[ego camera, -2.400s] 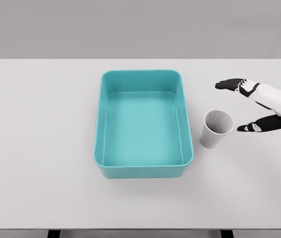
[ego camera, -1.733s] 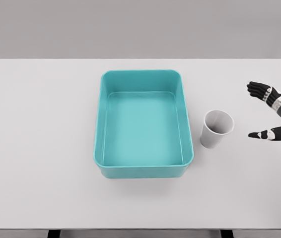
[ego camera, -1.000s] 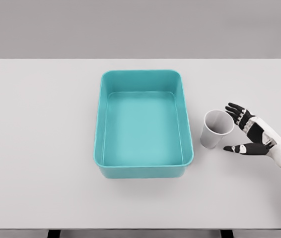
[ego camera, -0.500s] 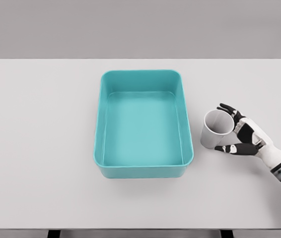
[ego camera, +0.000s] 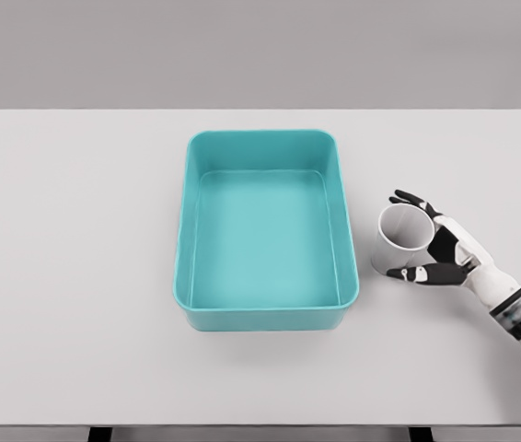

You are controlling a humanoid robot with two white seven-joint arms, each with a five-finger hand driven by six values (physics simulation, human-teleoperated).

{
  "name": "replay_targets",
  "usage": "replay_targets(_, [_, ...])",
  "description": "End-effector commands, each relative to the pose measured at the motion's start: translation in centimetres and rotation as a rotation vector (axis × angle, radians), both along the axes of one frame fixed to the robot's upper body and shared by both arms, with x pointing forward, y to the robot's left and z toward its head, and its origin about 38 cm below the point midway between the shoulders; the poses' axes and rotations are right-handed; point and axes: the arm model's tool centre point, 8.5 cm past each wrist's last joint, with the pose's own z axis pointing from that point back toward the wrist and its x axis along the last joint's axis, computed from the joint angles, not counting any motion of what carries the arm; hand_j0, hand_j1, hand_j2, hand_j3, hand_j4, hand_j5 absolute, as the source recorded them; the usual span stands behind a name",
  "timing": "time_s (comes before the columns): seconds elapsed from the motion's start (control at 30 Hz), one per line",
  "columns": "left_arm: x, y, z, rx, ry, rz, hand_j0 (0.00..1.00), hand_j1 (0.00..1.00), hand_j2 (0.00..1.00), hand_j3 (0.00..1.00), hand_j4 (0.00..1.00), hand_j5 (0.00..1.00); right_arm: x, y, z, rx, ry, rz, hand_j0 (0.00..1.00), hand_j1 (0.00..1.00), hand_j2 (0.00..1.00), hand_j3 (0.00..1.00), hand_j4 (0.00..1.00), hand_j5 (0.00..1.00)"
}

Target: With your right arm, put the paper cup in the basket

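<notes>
- The paper cup (ego camera: 402, 241) is seen as plain white, upright, its open mouth tilted slightly toward the hand; no print or label is shown.
- The right hand (ego camera: 437, 255) is cupped around it, black fingers (ego camera: 410, 199) behind, thumb in front.
- The teal basket (ego camera: 264, 308) is found just left of the cup on the white surface (ego camera: 76, 276).

A bare simulated test bench: a plain white rectangular table (ego camera: 76, 276) stretching leftward from the hand, flat grey backdrop beyond.
</notes>
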Motion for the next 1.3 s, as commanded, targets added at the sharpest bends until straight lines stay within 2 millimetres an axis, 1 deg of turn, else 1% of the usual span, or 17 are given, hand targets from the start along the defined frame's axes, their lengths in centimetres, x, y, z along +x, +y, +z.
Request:
replay_targets(0.0, [0.0,0.0,0.0,0.000,0.001,0.000,1.00,1.00,1.00,1.00,1.00,1.00,0.0,0.0,0.0,0.002,0.002,0.002,1.00,1.00,1.00,1.00,1.00,1.00])
replay_targets(0.2, [0.0,0.0,0.0,0.000,0.000,0.000,1.00,1.00,1.00,1.00,1.00,1.00,0.0,0.4,-0.2,0.006,0.005,0.007,1.00,1.00,1.00,1.00,1.00,1.00])
replay_targets(0.27, [0.0,0.0,0.0,0.000,0.000,0.000,1.00,1.00,1.00,1.00,1.00,1.00,0.0,0.4,-0.2,0.003,0.005,0.007,0.98,0.98,0.98,0.98,0.98,0.98])
replay_targets(0.33, [0.0,0.0,0.0,0.000,0.000,0.000,1.00,1.00,1.00,1.00,1.00,1.00,0.0,0.4,-0.2,0.003,0.005,0.007,0.83,0.83,0.83,0.83,0.83,0.83])
replay_targets(0.43, [0.0,0.0,0.0,0.000,0.001,0.000,1.00,1.00,1.00,1.00,1.00,1.00,0.0,0.5,-0.2,0.003,0.004,0.006,0.69,0.69,0.69,0.69,0.69,0.69])
replay_targets(0.53, [0.0,0.0,0.0,0.000,0.000,0.000,1.00,1.00,1.00,1.00,1.00,1.00,0.0,0.4,-0.2,-0.003,0.002,0.007,0.63,0.63,0.63,0.63,0.63,0.63])
replay_targets(0.67, [0.0,0.0,0.0,0.000,0.000,0.000,1.00,1.00,1.00,1.00,1.00,1.00,0.0,0.5,0.0,-0.015,-0.004,0.011,0.57,0.57,0.57,0.57,0.57,0.57])
replay_targets(0.77, [0.0,0.0,0.0,0.000,0.000,0.000,1.00,1.00,1.00,1.00,1.00,1.00,0.2,0.3,0.4,-0.017,-0.017,0.007,0.55,0.55,0.55,0.55,0.55,0.55])
replay_targets(0.83, [0.0,0.0,0.0,0.000,0.001,0.000,1.00,1.00,1.00,1.00,1.00,1.00,1.0,0.2,1.3,-0.019,-0.041,0.007,0.54,0.54,0.54,0.54,0.54,0.54])
replay_targets(0.97, [0.0,0.0,0.0,0.000,0.000,0.000,1.00,1.00,1.00,1.00,1.00,1.00,1.9,0.3,2.4,-0.020,-0.072,0.011,0.52,0.52,0.52,0.52,0.52,0.52])
replay_targets(1.1, [0.0,0.0,0.0,0.000,0.001,0.000,1.00,1.00,1.00,1.00,1.00,1.00,2.2,0.6,3.4,-0.022,-0.100,0.020,0.51,0.51,0.51,0.51,0.51,0.51])
replay_targets(1.2, [0.0,0.0,0.0,0.000,0.000,0.000,1.00,1.00,1.00,1.00,1.00,1.00,2.6,1.1,4.6,-0.025,-0.140,0.034,0.50,0.50,0.50,0.50,0.50,0.50])
replay_targets(1.23, [0.0,0.0,0.0,0.000,0.000,0.000,1.00,1.00,1.00,1.00,1.00,1.00,2.9,1.4,5.3,-0.031,-0.160,0.044,0.50,0.50,0.50,0.50,0.50,0.50])
replay_targets(1.27, [0.0,0.0,0.0,0.000,0.000,0.000,1.00,1.00,1.00,1.00,1.00,1.00,3.0,1.5,5.5,-0.038,-0.167,0.046,0.50,0.50,0.50,0.50,0.50,0.50])
